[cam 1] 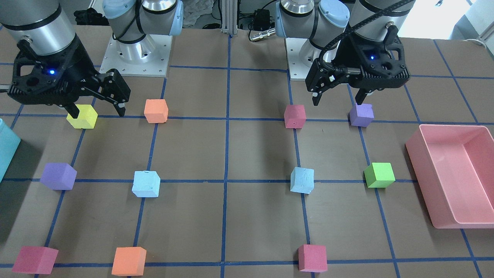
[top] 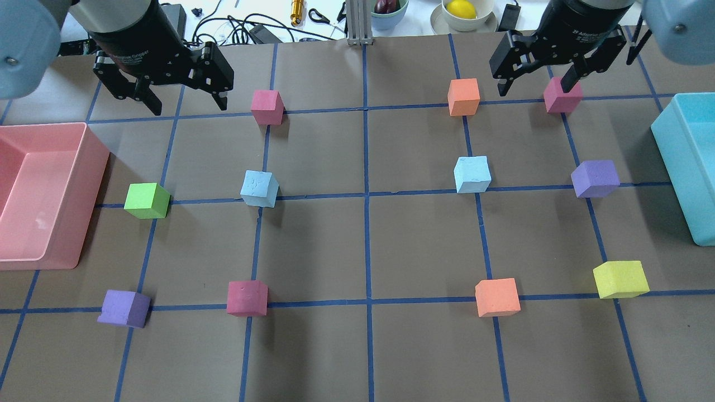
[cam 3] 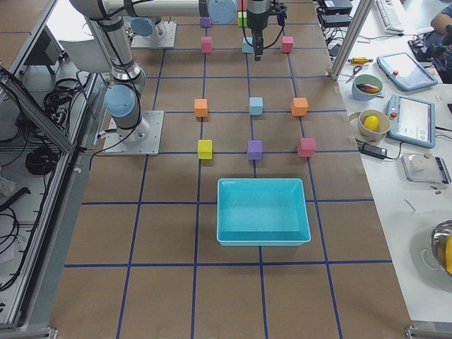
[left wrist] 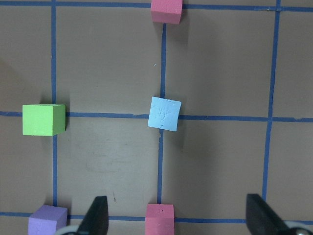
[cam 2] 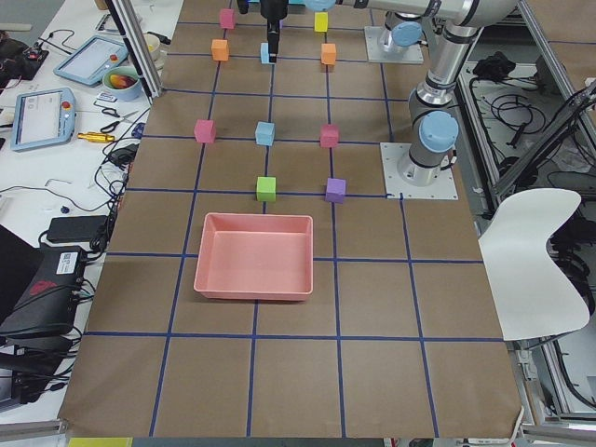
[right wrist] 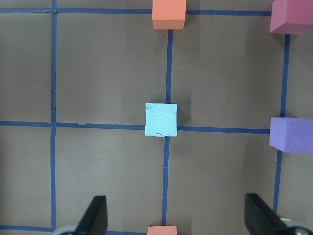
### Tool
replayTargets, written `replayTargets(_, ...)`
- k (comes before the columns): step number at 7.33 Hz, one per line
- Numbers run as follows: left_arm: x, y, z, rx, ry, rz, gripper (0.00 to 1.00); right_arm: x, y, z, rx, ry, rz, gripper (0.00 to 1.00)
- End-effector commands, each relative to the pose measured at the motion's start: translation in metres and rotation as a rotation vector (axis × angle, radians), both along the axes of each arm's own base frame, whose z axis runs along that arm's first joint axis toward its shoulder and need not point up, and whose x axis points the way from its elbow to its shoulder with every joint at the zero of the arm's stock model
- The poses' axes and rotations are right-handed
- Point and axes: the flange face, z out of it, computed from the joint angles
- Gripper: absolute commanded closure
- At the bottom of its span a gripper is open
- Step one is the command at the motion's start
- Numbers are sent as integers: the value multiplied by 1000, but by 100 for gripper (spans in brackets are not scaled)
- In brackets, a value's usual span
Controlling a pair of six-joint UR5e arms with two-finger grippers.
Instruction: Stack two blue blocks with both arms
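Note:
Two pale blue blocks lie apart on the brown table. One [top: 260,188] is on my left side and also shows in the front view [cam 1: 302,180] and centred in the left wrist view [left wrist: 165,113]. The other [top: 472,174] is on my right side and also shows in the front view [cam 1: 146,183] and centred in the right wrist view [right wrist: 161,120]. My left gripper [top: 162,97] is open and empty, high above the table, beyond its block. My right gripper [top: 539,84] is also open and empty, high above the table.
A pink bin [top: 92,184] stands at the left edge and a teal bin [top: 690,167] at the right edge. Pink [top: 266,106], orange [top: 463,96], green [top: 147,200], purple [top: 595,178] and yellow [top: 620,279] cubes lie on the blue tape grid around the blue blocks.

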Motion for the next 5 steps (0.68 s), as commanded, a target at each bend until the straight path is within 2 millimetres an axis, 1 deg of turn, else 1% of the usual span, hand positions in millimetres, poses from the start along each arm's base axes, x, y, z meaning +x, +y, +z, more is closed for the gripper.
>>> replayTargets(1,1,-2,0,0,-2,-6,0,0,1,-1,7,4,0,0)
replayTargets(3,0,-2,-2,3,-2,-8,0,-3,2,-1,10,33,0,0)
replayTargets(5,0,2,-4,8,7,-8,0,-2,1,-2,13,17,-1,0)
